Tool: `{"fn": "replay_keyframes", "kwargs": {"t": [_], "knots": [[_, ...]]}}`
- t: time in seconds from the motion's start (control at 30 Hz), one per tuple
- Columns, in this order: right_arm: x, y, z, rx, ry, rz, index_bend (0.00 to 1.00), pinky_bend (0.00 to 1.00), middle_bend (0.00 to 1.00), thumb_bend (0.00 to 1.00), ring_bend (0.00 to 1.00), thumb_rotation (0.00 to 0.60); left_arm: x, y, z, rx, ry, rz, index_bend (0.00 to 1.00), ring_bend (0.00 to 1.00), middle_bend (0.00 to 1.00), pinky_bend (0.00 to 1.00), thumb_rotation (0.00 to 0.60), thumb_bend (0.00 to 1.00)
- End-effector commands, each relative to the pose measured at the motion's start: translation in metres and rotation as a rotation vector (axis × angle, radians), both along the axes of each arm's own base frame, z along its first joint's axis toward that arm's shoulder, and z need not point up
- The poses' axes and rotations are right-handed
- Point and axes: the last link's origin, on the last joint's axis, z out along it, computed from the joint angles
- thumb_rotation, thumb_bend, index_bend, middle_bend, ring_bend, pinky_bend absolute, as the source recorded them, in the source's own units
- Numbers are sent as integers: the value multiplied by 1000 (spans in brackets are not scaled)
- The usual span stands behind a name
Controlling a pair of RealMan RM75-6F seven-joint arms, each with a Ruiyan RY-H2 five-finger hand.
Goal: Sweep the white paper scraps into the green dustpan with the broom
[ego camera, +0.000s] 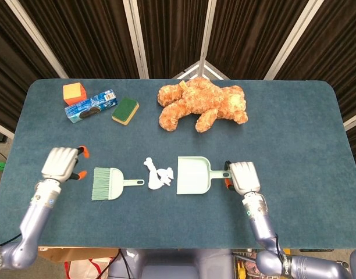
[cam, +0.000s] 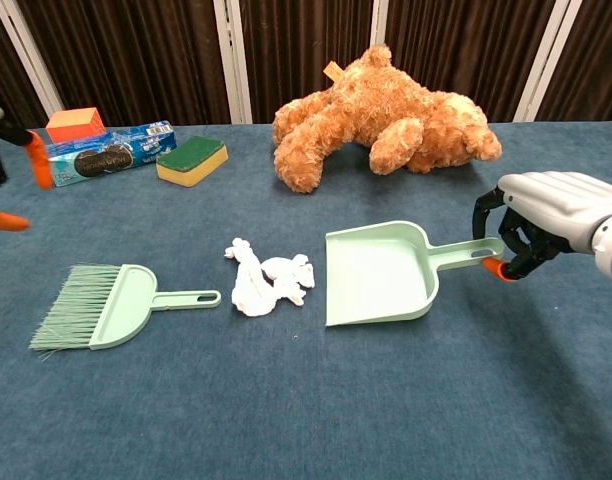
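Observation:
White paper scraps [ego camera: 157, 173] [cam: 263, 282] lie in a small heap at the table's middle. Just right of them is the green dustpan [ego camera: 193, 175] [cam: 377, 275], mouth toward the scraps and tilted up off the cloth. My right hand [ego camera: 242, 176] [cam: 552, 226] grips the end of its handle. The green broom [ego camera: 110, 183] [cam: 108, 306] lies flat left of the scraps, bristles pointing left. My left hand [ego camera: 61, 163] hovers just left of the bristles, holding nothing; in the chest view only its orange fingertips [cam: 36, 160] show at the left edge.
A brown teddy bear [ego camera: 201, 104] [cam: 381, 112] lies at the back centre. At the back left sit an orange block [ego camera: 74, 92], a blue cookie packet [ego camera: 91, 106] and a green-and-yellow sponge [ego camera: 125, 110]. The blue table's front edge [ego camera: 166, 243] runs well below both hands.

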Motion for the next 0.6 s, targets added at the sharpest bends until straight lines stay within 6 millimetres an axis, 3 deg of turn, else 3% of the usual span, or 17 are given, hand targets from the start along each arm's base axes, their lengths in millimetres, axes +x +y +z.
{"fn": "replay_keyframes", "kwargs": {"t": [0.03,0.6], "knots": [[1,-1,0,0,-2,0,588,795,820,447,797,600,14,6,-19,-32,-6,7,476,925,1000,914,600,315],[0,4,-12,22,-3,-12,588,795,820,448,797,600,41,7,-70,-106,3,69,474,965,1000,965,600,334]]}}
